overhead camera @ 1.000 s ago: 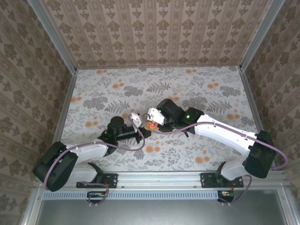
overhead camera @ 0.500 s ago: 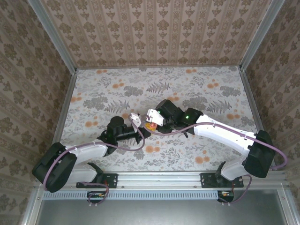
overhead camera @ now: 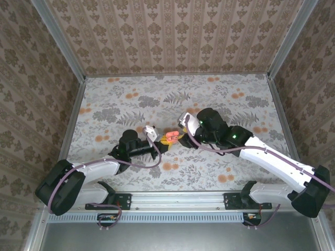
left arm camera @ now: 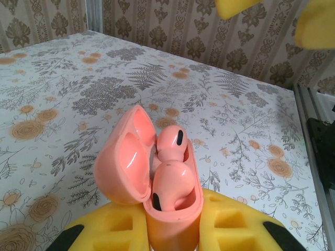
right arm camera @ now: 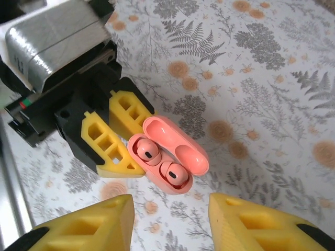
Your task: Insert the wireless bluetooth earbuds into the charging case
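Pink case (right arm camera: 183,152) (open) in left hand (left arm camera: 172,230)

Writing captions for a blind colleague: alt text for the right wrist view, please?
An open salmon-pink charging case with both earbuds seated inside, clamped in the left gripper, a floral table behind. The right gripper stands open in the foreground, clear of the case.

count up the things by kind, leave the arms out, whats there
earbuds: 2, pink, both seated in the case
charging case: 1, pink, lid open
total: 3
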### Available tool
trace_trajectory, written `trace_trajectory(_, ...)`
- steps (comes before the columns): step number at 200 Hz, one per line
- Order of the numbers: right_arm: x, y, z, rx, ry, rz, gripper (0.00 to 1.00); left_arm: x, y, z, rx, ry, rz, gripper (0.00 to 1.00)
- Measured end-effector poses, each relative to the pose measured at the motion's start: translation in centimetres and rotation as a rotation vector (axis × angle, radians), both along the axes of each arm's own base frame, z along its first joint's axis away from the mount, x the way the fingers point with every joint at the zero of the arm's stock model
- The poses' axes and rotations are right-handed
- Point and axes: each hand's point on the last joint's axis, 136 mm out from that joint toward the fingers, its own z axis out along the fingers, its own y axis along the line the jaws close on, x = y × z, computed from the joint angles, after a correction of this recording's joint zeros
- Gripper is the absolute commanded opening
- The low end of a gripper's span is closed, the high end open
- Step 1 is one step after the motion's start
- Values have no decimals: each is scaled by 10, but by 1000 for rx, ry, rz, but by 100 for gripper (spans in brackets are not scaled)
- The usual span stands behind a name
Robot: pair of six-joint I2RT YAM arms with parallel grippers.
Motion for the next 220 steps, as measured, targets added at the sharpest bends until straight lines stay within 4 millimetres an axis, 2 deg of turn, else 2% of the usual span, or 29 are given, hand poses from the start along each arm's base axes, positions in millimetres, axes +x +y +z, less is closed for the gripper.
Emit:
trace_trajectory(52, 6, -13, -11, 240, 276, -115, 39, 0, 0, 0, 4, -15, -3, 18)
trace_trajectory(79, -1, -2, -10, 311, 378, -95, 33, -1, 0, 0, 5, -15, -5, 18)
trace_trajectory(112, -2, 9, -21, 337, 484, -88, 30, -2, -1, 0, 5, -20, -9, 18)
trace_trajectory(166, 0, 13, -38, 321, 549, -105, 30, -2, -2, 1, 4, -21, -11, 18)
trace_trajectory(220, 2, 13, -41, 316, 557, -113, 27, 0, -3, 6, -3, -29, -10, 18)
